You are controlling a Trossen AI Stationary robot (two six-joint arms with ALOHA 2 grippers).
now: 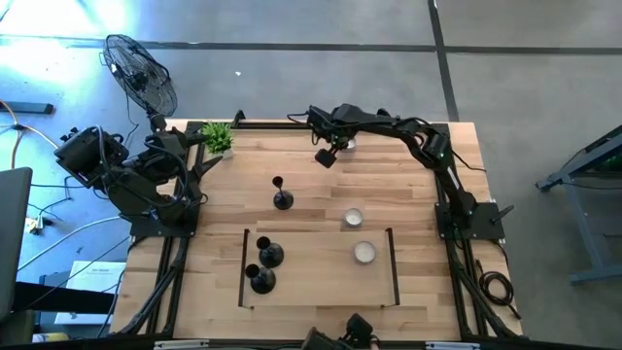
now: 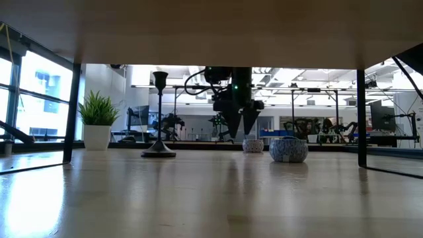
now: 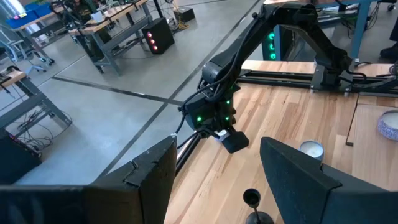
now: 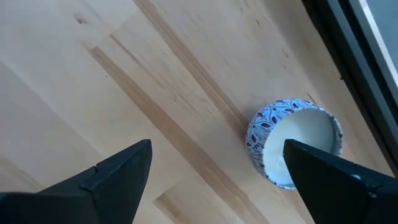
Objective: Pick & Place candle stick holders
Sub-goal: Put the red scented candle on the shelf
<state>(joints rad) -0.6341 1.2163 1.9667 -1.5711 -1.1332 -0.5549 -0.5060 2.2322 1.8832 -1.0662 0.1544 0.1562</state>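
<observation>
1. Your right gripper (image 1: 327, 156) hangs over the far edge of the table (image 1: 428, 194), jaws spread wide and empty. Its wrist view shows bare wood between the fingers and a blue-patterned candle cup (image 4: 293, 142) just beside one of them, not between them.
2. Your left gripper (image 3: 214, 180) is parked at the table's left side near the potted plant (image 1: 218, 137). Its jaws stand apart with nothing between them. It's pointed across the table at the right arm (image 3: 273, 37).
3. One candle stick holder (image 1: 281, 193) stands upright and alone mid-table, outside the black frame (image 1: 245, 267). The low view confirms it: stem vertical, base flat on the wood, well apart from the right gripper.
4. The two other holders (image 1: 265, 265) already sit inside the frame at its left end, close together.
5. Two white candle cups (image 1: 358, 235) are on the right half, one just outside the frame's far edge and one inside it. They're candle holders too.
6. My read: three of six placed, and you're between placements, about to go for the blue-patterned cup.
7. Next move, as I judge it: bring the right gripper over the blue-patterned cup, lower, and close on it.
8. The cup is off to one side, so line the fingers up with it before you close.
9. Then carry it into the frame and set it clear of the three already there.
</observation>
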